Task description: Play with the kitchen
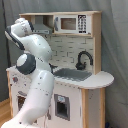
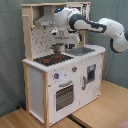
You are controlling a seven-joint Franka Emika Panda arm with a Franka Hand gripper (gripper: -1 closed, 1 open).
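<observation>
In the second exterior view, the kitchen is standing on a light wooden floor before a grey-green curtain, filling the second exterior view's left and middle. Its light wood side post is rising at the far left, with the pegboard back just inside it and the grey hood hanging under the top shelf. Below, the red-ringed hob is lying on the counter, and the windowed oven door is sitting closed in the white front beneath it.

Moving rightward, the gripper is hanging directly above the hob, under the hood, pointing downward. A dark, round thing is showing at its tip, just over the hob; whether the fingers are clamped on it or spread cannot be told. Right of the gripper lies the grey sink, and the white arm is reaching in from the second exterior view's right, passing over the sink side of the counter.

In the first exterior view, the arm is standing in front and covering the hob side of the kitchen, so the gripper is hidden there. To the first exterior view's right, the black faucet is curving over the sink, with a toy microwave on the shelf above.
</observation>
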